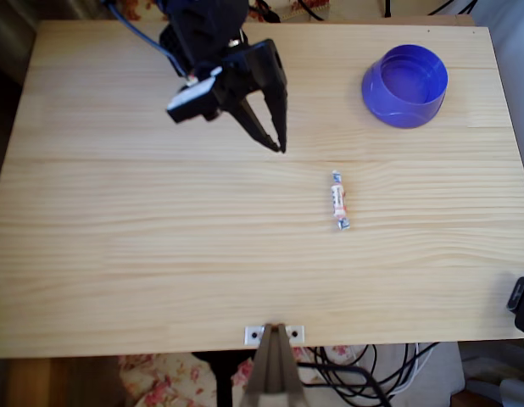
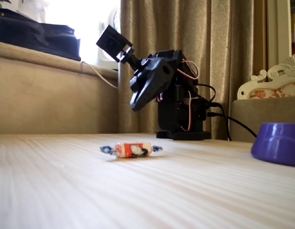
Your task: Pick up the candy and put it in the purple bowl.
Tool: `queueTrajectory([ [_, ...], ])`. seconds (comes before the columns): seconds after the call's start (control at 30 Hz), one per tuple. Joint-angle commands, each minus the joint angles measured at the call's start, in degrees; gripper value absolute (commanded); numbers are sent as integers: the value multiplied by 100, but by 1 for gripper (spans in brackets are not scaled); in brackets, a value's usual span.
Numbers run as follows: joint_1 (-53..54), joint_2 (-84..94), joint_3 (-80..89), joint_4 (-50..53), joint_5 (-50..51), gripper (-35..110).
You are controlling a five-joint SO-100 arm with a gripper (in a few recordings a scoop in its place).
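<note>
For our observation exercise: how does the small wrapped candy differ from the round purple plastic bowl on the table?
The small white-wrapped candy with orange marks is far smaller than the round purple plastic bowl. The candy is thin and stick-shaped with twisted ends; the bowl is round and open-topped. The candy lies flat mid-table; the bowl stands upright near the far right corner in the overhead view. Both rest on the wooden table, untouched.

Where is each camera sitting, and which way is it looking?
Overhead view: sits above, looks straight down on the pale wooden table; shows the black arm's tool up left of the small white-wrapped stick candy, with the round blue-purple plastic bowl at upper right.
Fixed view: sits low at table level, faces the arm's base and the curtains; the tool hangs above the table.
Shared: both show the tool, the candy, the bowl and the table.
</note>
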Motion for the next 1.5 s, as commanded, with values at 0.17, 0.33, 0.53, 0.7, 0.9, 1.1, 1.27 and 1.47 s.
queueTrajectory([
  [0.17,-281,105,-1556,896,132,0],
  [0.33,-202,-589,-2312,1072,404,0],
  [0.53,-422,-1266,-2566,809,237,0],
  [0.7,-519,-1415,-2575,835,-281,0],
  [0.9,-272,-853,-2276,958,-334,0],
  [1.1,-70,-809,-1942,905,-290,0],
  [1.27,132,79,-1362,1081,-413,0],
  [1.47,334,88,-914,545,-501,0],
])
